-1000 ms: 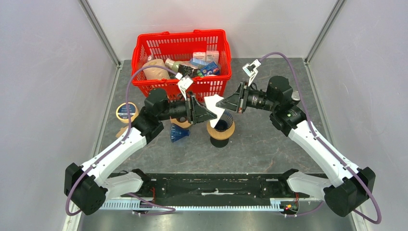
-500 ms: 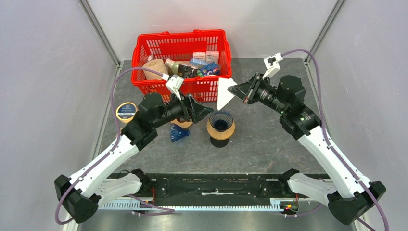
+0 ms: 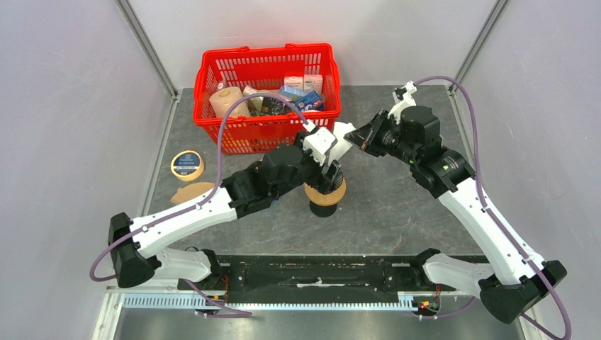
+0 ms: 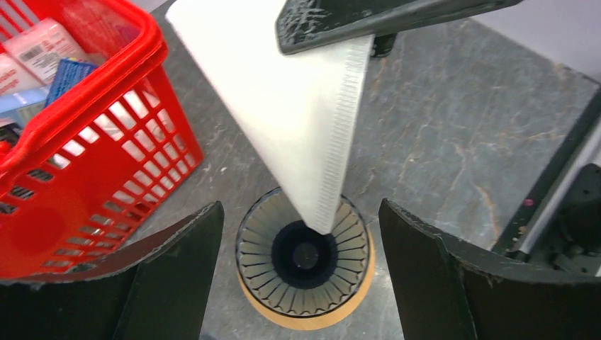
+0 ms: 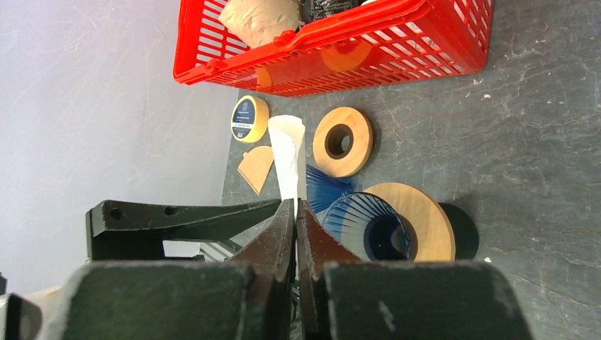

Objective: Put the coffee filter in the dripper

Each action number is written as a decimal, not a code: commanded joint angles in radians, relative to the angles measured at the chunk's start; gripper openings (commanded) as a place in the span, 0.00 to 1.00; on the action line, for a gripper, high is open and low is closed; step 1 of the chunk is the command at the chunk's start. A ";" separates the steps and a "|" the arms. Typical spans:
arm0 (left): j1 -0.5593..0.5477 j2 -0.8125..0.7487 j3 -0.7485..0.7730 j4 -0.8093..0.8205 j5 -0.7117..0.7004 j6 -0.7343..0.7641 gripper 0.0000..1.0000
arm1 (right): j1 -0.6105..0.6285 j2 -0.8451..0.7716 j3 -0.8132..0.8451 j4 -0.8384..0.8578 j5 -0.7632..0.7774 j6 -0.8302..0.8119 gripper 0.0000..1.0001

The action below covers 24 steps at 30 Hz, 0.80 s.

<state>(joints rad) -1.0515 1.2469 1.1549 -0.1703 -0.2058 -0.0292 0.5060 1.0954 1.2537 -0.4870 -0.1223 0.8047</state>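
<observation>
- Filter [image 4: 283, 92] hangs clamped at its top edge in my right jaws, tip over the dripper [image 4: 264, 249] mouth; contact I cannot tell.
- My left jaws are spread wide above the dripper, holding nothing.
- Basket [image 4: 106, 106] sits just behind the dripper.

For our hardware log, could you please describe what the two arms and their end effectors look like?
The left arm and right arm have white links, black joints and purple cables. The left end effector and right end effector have black, wedge-shaped fingers.
</observation>
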 commanded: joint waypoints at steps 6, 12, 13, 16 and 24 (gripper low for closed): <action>-0.017 -0.007 -0.010 0.114 -0.097 0.128 0.77 | -0.001 0.051 0.082 -0.048 -0.084 0.080 0.08; -0.029 0.029 -0.003 0.134 -0.124 0.161 0.58 | -0.002 0.064 0.090 -0.060 -0.094 0.118 0.07; -0.030 0.034 -0.001 0.135 -0.133 0.165 0.52 | -0.001 0.063 0.089 -0.065 -0.095 0.117 0.07; -0.035 0.039 0.000 0.148 -0.136 0.174 0.46 | -0.001 0.059 0.083 -0.067 -0.095 0.124 0.07; -0.045 0.041 -0.014 0.210 -0.128 0.185 0.04 | -0.002 0.059 0.084 -0.067 -0.101 0.132 0.08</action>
<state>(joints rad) -1.0859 1.2869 1.1404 -0.0650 -0.3138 0.1108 0.5060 1.1660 1.2995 -0.5571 -0.2054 0.9249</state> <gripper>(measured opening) 0.201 0.076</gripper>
